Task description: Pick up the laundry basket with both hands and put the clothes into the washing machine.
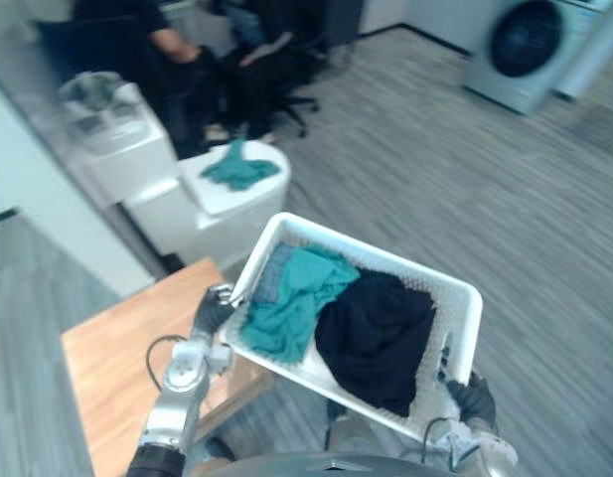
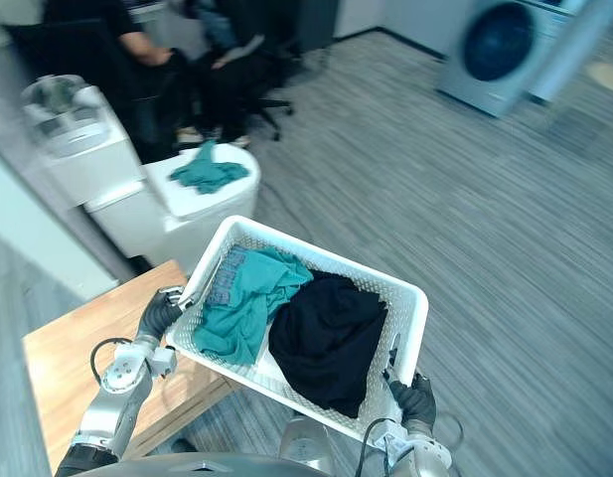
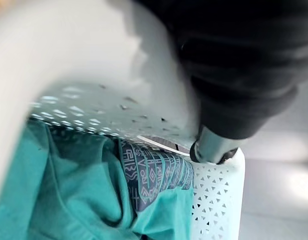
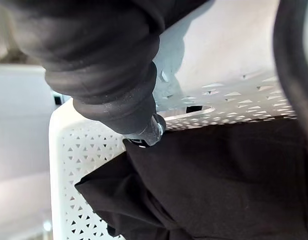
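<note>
While your left hand and right hand each curl round an end of the basket, pick-up looks done. Next: carry the clothes level to the far washing machine.

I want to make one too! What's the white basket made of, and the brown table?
Basket: looks like white moulded plastic, smooth and fairly matte; its walls are pierced with rows of small triangular holes. Table: looks like light wood with a plain matte top, though it could be a wood-look veneer; the grain is too faint to tell.
</note>
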`<state>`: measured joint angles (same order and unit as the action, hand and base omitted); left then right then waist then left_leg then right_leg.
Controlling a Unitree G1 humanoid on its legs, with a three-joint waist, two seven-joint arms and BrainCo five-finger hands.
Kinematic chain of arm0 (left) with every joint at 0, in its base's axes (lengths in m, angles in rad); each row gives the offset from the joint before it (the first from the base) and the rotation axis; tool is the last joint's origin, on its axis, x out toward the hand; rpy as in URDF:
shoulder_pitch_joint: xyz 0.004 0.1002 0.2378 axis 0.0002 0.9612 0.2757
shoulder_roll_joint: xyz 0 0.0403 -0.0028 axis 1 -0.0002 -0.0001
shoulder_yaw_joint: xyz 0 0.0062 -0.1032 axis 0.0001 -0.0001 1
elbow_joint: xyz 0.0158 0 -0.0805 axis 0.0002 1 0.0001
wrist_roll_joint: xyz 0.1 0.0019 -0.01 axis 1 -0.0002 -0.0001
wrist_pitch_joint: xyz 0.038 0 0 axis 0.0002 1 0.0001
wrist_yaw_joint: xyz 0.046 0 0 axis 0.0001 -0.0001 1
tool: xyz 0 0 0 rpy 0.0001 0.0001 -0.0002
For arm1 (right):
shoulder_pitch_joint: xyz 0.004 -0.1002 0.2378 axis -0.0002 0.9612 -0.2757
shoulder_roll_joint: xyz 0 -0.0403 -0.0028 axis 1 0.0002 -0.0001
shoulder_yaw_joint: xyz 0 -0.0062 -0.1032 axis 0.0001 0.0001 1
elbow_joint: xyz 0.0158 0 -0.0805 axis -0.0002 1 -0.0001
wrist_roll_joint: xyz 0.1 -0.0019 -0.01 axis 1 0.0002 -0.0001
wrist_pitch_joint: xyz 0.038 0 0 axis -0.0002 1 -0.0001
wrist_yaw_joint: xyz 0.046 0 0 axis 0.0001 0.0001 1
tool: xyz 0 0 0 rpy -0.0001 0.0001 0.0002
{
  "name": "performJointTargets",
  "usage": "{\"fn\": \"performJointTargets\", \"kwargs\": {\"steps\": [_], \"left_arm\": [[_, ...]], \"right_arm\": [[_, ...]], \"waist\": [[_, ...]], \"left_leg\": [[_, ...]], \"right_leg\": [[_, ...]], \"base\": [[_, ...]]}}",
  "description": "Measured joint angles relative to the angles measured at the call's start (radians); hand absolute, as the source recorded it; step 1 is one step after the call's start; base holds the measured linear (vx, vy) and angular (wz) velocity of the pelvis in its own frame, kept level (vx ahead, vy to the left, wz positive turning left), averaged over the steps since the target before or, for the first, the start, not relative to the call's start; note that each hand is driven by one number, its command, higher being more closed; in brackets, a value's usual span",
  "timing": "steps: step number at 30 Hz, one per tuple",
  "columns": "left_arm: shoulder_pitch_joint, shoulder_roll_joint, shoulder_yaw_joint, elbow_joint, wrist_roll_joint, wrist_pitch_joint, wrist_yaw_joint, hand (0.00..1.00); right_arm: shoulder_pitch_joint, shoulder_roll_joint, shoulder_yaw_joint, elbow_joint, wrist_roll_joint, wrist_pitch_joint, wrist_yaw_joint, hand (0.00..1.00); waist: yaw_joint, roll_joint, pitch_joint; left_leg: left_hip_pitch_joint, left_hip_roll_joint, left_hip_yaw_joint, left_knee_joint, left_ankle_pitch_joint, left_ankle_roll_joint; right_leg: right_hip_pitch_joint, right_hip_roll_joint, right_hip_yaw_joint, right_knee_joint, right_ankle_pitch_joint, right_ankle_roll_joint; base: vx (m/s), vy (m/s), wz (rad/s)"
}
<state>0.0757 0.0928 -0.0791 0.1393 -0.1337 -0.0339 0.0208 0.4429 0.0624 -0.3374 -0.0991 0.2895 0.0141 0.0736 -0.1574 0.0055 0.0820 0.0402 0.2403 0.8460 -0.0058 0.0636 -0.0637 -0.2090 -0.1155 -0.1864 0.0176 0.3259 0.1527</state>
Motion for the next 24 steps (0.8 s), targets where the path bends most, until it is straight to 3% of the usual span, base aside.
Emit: {"fn": "performJointTargets", "kwargs": {"steps": [1,2,3,4,5,6,7,8,9,11,13,17,18,20,21,22,23,24], "left_arm": [[-0.010,-0.002,0.020,0.010,-0.016,-0.009,0.008,1.00],[-0.014,-0.003,0.024,-0.004,-0.030,-0.017,0.022,1.00],[0.000,-0.003,0.030,-0.013,-0.042,-0.026,0.023,1.00],[0.014,0.007,0.046,-0.010,-0.075,-0.040,0.031,1.00],[0.012,0.000,0.062,0.003,-0.098,-0.040,0.044,1.00],[0.011,-0.008,0.074,0.020,-0.126,-0.040,0.058,1.00],[0.013,-0.017,0.078,0.029,-0.136,-0.042,0.059,1.00],[0.011,-0.030,0.080,0.034,-0.152,-0.042,0.059,1.00],[0.009,-0.029,0.093,0.037,-0.171,-0.047,0.063,1.00],[0.018,-0.043,0.112,0.047,-0.179,-0.044,0.069,1.00],[0.017,-0.043,0.106,0.054,-0.190,-0.045,0.078,1.00],[0.014,-0.032,0.082,0.082,-0.210,-0.053,0.083,1.00],[0.016,-0.032,0.077,0.093,-0.220,-0.053,0.085,1.00],[0.023,-0.032,0.078,0.112,-0.237,-0.054,0.086,1.00],[0.045,-0.034,0.082,0.111,-0.240,-0.057,0.092,1.00],[0.069,-0.042,0.083,0.104,-0.254,-0.062,0.100,1.00],[0.086,-0.047,0.088,0.096,-0.258,-0.064,0.101,1.00],[0.114,-0.061,0.100,0.069,-0.258,-0.064,0.100,1.00]], "right_arm": [[-0.017,0.000,0.029,0.000,0.014,-0.008,-0.022,1.00],[-0.020,-0.004,0.045,0.007,0.021,-0.011,-0.034,1.00],[-0.026,-0.010,0.055,0.020,0.022,-0.016,-0.033,1.00],[-0.071,-0.032,0.082,0.068,0.024,-0.029,-0.034,1.00],[-0.129,-0.066,0.102,0.106,0.023,-0.031,-0.039,1.00],[-0.211,-0.117,0.125,0.161,0.022,-0.032,-0.041,1.00],[-0.239,-0.138,0.129,0.178,0.022,-0.032,-0.041,1.00],[-0.268,-0.160,0.142,0.202,0.022,-0.036,-0.041,1.00],[-0.287,-0.168,0.157,0.218,0.022,-0.036,-0.050,1.00],[-0.316,-0.224,0.208,0.243,0.023,-0.030,-0.063,1.00],[-0.308,-0.225,0.217,0.243,0.027,-0.029,-0.068,1.00],[-0.296,-0.231,0.215,0.226,0.031,-0.032,-0.072,1.00],[-0.286,-0.231,0.217,0.222,0.031,-0.032,-0.072,1.00],[-0.282,-0.233,0.224,0.222,0.031,-0.032,-0.073,1.00],[-0.281,-0.240,0.240,0.209,0.031,-0.032,-0.076,1.00],[-0.279,-0.254,0.257,0.183,0.029,-0.033,-0.078,1.00],[-0.279,-0.263,0.263,0.172,0.029,-0.033,-0.078,1.00],[-0.279,-0.276,0.275,0.158,0.028,-0.033,-0.076,1.00]], "waist": [[-0.012,0.016,0.004],[-0.015,0.008,-0.002],[-0.013,-0.009,-0.012],[-0.008,-0.064,-0.040],[-0.006,-0.071,-0.039],[0.020,-0.045,-0.036],[0.041,-0.023,-0.038],[0.037,-0.034,-0.040],[0.046,-0.052,-0.030],[0.051,0.020,-0.013],[0.043,0.034,-0.012],[0.033,0.033,-0.012],[0.036,0.034,-0.008],[0.049,0.034,-0.002],[0.062,0.039,0.015],[0.078,0.045,0.027],[0.086,0.044,0.033],[0.099,0.039,0.046]], "left_leg": [[0.004,0.057,0.061,0.025,-0.004,0.007],[0.036,0.073,0.107,0.033,-0.001,0.013],[0.045,0.070,0.124,0.041,-0.002,0.012],[0.047,0.063,0.168,0.088,-0.017,0.008],[0.041,0.071,0.178,0.116,-0.031,0.008],[0.012,0.080,0.170,0.120,-0.061,0.023],[0.006,0.110,0.174,0.114,-0.055,0.023],[0.003,0.119,0.209,0.175,-0.048,0.005],[0.002,0.130,0.235,0.254,-0.077,0.006],[-0.006,0.215,0.265,0.301,-0.074,0.016],[-0.001,0.250,0.278,0.317,-0.063,0.008],[0.000,0.336,0.288,0.370,-0.058,0.004],[0.009,0.375,0.294,0.407,-0.062,0.028],[0.016,0.425,0.265,0.485,-0.065,0.126],[-0.025,0.439,0.116,0.577,-0.069,0.166],[-0.085,0.383,-0.069,0.672,-0.132,0.132],[-0.116,0.326,-0.150,0.705,-0.173,0.103],[-0.152,0.231,-0.242,0.723,-0.226,0.090]], "right_leg": [[-0.042,-0.005,-0.156,0.229,-0.186,-0.148],[-0.031,-0.076,-0.284,0.479,-0.346,-0.191],[-0.014,-0.122,-0.332,0.544,-0.372,-0.189],[-0.003,-0.168,-0.398,0.556,-0.410,-0.178],[-0.008,-0.170,-0.479,0.548,-0.397,-0.218],[-0.013,-0.095,-0.480,0.416,-0.346,-0.219],[0.001,-0.062,-0.486,0.388,-0.397,-0.227],[0.033,-0.122,-0.491,0.507,-0.528,-0.220],[0.083,-0.106,-0.461,0.404,-0.578,-0.147],[0.091,-0.006,-0.428,0.307,-0.485,-0.184],[0.094,0.034,-0.417,0.278,-0.477,-0.198],[0.114,0.119,-0.395,0.197,-0.480,-0.203],[0.131,0.149,-0.385,0.175,-0.477,-0.209],[0.155,0.183,-0.343,0.150,-0.467,-0.228],[0.175,0.201,-0.294,0.133,-0.460,-0.247],[0.176,0.205,-0.226,0.128,-0.459,-0.263],[0.173,0.204,-0.188,0.124,-0.457,-0.270],[0.174,0.203,-0.133,0.103,-0.448,-0.288]], "base": [[-0.13,-0.029,-1.56],[-0.09,-0.038,-1.28],[-0.06,-0.108,-1.27],[-0.04,-0.144,-1.28],[-0.20,-0.259,-1.86],[-0.18,-0.180,-1.69],[-0.26,-0.257,-1.59],[-0.11,-0.273,-1.12],[-0.16,-0.324,-0.87],[-0.14,-0.183,-0.80],[-0.11,-0.085,-0.42],[-0.09,-0.104,-0.23],[-0.05,-0.132,-0.36],[-0.02,-0.080,-0.58],[-0.01,-0.024,-1.01],[-0.02,0.005,-1.13],[0.00,0.062,-1.12],[0.00,0.073,-1.23]]}}
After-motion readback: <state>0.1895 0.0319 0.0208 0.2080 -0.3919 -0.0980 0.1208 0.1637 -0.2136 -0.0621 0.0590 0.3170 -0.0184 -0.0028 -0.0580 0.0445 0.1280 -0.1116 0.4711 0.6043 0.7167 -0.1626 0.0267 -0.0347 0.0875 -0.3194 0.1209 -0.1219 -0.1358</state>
